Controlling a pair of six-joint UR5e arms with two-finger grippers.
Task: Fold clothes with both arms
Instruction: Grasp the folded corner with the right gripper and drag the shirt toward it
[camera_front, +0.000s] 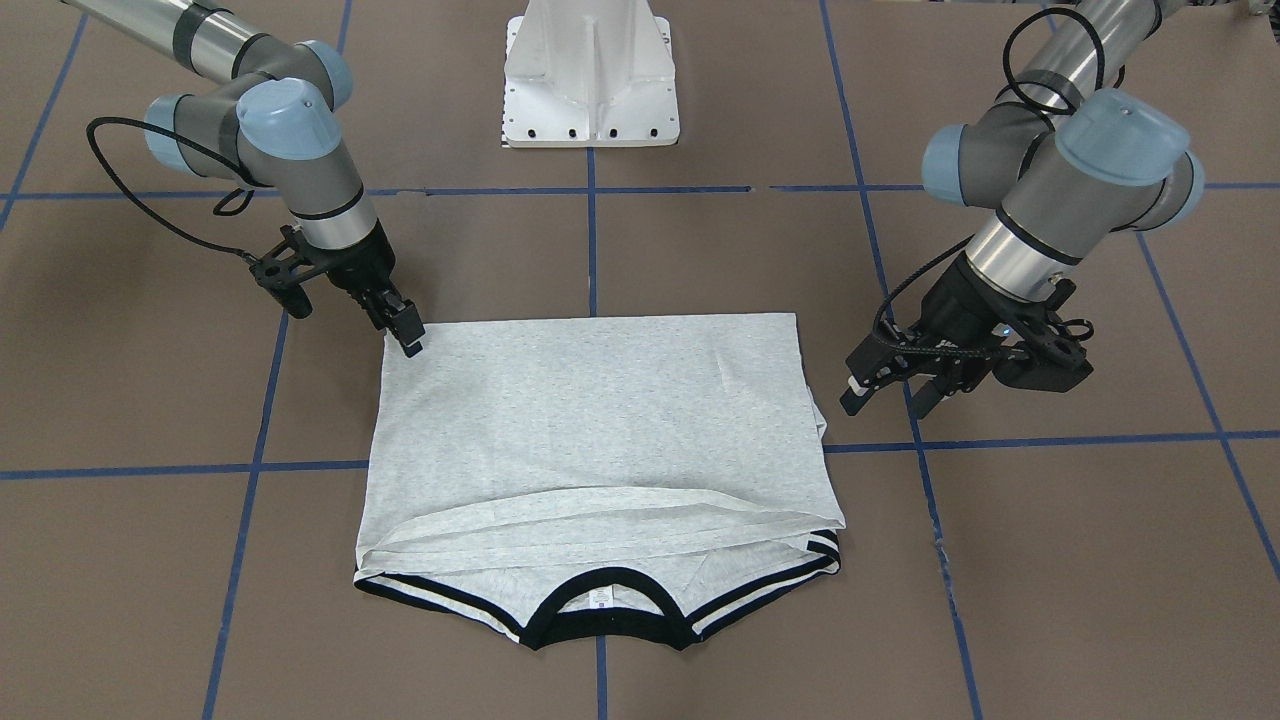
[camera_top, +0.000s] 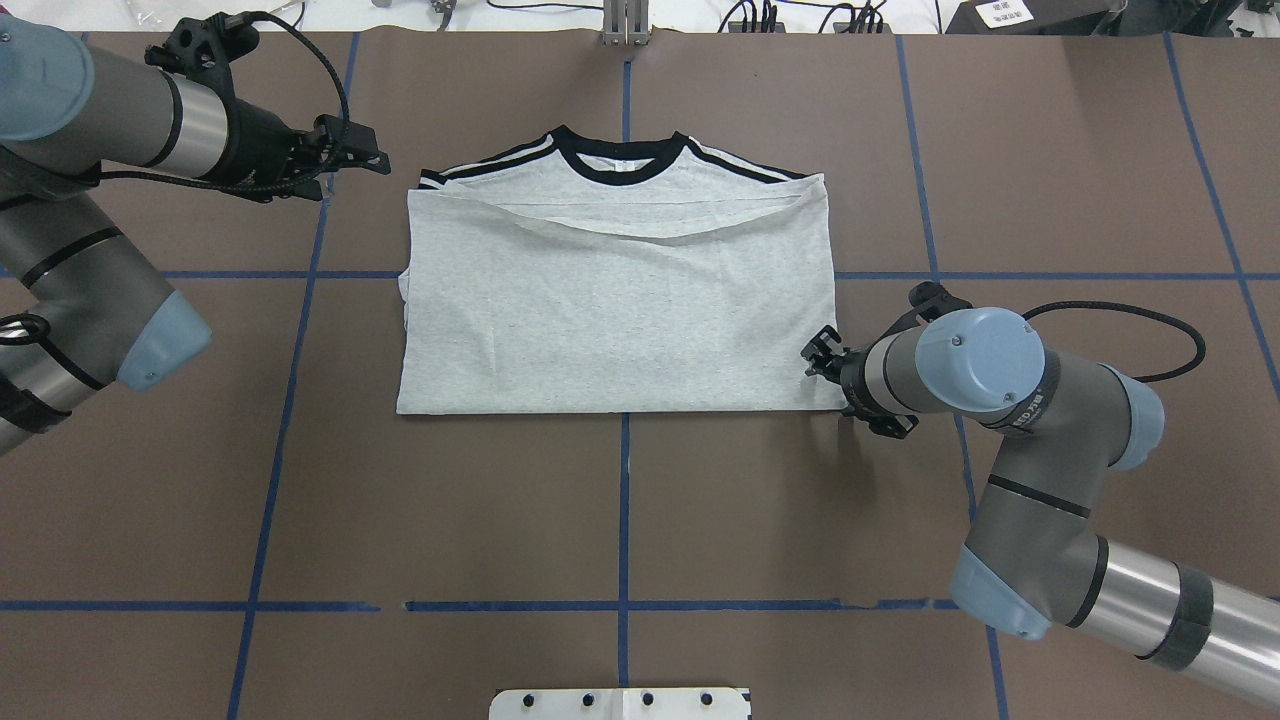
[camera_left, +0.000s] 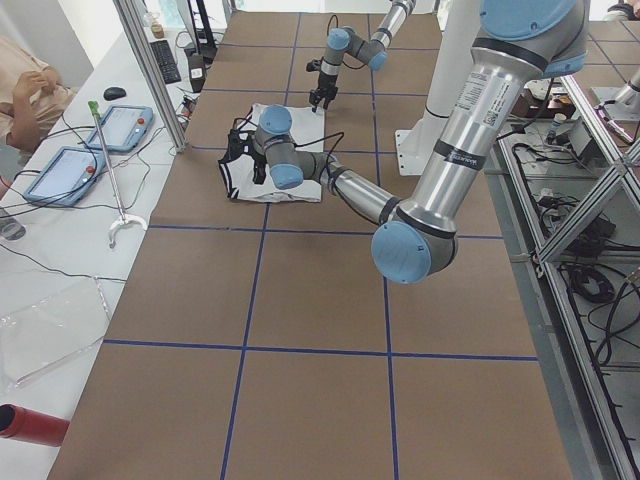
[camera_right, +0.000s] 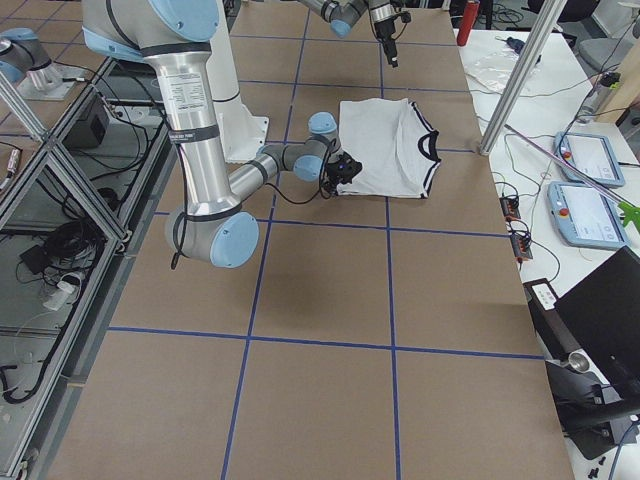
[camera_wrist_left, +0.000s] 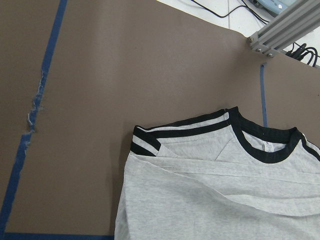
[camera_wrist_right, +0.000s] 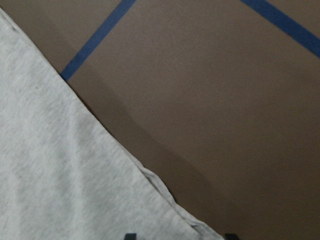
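- A brown table (camera_top: 450, 520), marked into large squares by blue tape, fills the scene. The robot's white pedestal base (camera_front: 590, 75) stands at its near edge.
- The left arm (camera_top: 90, 260) and right arm (camera_top: 1000, 420), silver-grey with light blue joint caps, reach in from opposite sides. This puts one arm at each side of the cloth, as a two-handed fold probably needs.
- The T-shirt (camera_top: 615, 310), light heather grey, lies flat at the middle of the table. It is folded in half, with its hem (camera_top: 620, 225) laid just short of the neckline. The print is hidden inside the fold.
- The left gripper (camera_front: 887, 400) hangs above bare table just beside the shirt's left edge, touching no cloth. Its fingers are spread wide, likely ready for a grasp on that side.
- The right gripper (camera_front: 408, 338) is down at the corner of the folded edge nearest the robot. In the right wrist view its two fingertips are parted, with the corner of the cloth lying between them. It does not look clamped on the cloth yet.
- The black collar (camera_top: 620, 160) and black-striped sleeve cuffs (camera_top: 480, 160) peek out beyond the hem, on the side farthest from the robot.
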